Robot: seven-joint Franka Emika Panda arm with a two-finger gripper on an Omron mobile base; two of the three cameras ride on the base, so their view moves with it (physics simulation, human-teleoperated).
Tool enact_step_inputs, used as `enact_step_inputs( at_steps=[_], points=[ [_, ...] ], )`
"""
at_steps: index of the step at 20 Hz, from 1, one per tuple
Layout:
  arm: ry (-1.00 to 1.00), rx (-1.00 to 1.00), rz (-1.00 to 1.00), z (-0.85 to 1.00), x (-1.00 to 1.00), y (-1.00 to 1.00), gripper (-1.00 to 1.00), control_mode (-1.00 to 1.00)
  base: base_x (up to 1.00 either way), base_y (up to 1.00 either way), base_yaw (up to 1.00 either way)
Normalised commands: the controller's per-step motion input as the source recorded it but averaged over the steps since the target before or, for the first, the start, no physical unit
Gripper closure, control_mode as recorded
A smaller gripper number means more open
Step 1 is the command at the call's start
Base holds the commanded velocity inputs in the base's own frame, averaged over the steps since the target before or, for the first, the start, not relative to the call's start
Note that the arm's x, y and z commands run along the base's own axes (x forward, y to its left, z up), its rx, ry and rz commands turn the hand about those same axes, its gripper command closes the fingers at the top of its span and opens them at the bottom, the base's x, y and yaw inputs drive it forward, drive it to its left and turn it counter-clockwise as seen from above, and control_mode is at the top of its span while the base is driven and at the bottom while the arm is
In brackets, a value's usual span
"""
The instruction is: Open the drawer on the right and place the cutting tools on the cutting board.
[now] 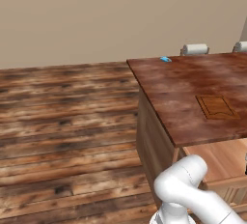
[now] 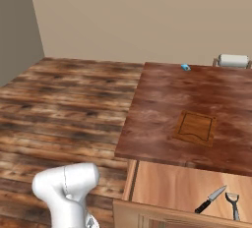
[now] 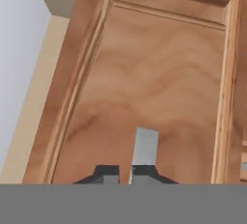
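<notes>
Closest to the hand camera, the gripper point(image 3: 125, 174) has its two dark fingertips point(image 3: 107, 172) drawn narrow, with only a slit between them. A flat pale grey strip point(image 3: 145, 146) rises at the tip toward 1 o'clock; whether it is gripped cannot be told. Beyond the tips lies the front of the drawer point(image 3: 144, 73), pulled open, its light tan panel plain and swirled with grain, a raised rim on each side.

From the right base view, the drawer sits at 5 o'clock in the frame. On its bottom lies the knife point(image 2: 210, 198), small and thin, with its dark handle toward 7 o'clock and its silvery blade toward 1 o'clock. A metal peeler point(image 2: 233, 205) lies just beside it at 4 o'clock.

Farther on, at about 11 o'clock from the knife, the cutting board point(image 2: 196, 128) lies flat on the dark reddish countertop point(image 2: 162, 99); it is orange-brown with a darker groove. At the far edge are a small blue object point(image 2: 185, 67) and a white roll point(image 2: 233, 61)
</notes>
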Motion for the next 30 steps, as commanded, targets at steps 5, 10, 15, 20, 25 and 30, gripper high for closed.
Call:
enact_step_inputs(
  at_steps=[5,10,15,20,25,30],
  points=[
    [0.10,-0.18,0.00,-0.02,-0.57,-0.02,-1.00,-1.00,0.00,0.00,0.00],
    [0.08,-0.20,0.00,0.01,-0.55,-0.05,-1.00,-1.00,0.00,0.00,0.00],
    [0.00,-0.18,0.00,0.93,-0.26,0.12,-1.00,-1.00,0.00,0.00,0.00],
    [0.00,-0.20,0.01,1.00,0.00,0.39,-1.00,-1.00,0.00,0.00,0.00],
    [0.07,-0.24,0.03,0.87,0.06,0.49,-1.00,-1.00,0.00,0.00,0.00],
    [0.20,-0.33,0.06,0.52,0.18,0.69,-1.00,-1.00,0.00,0.00,0.00]
  ],
)
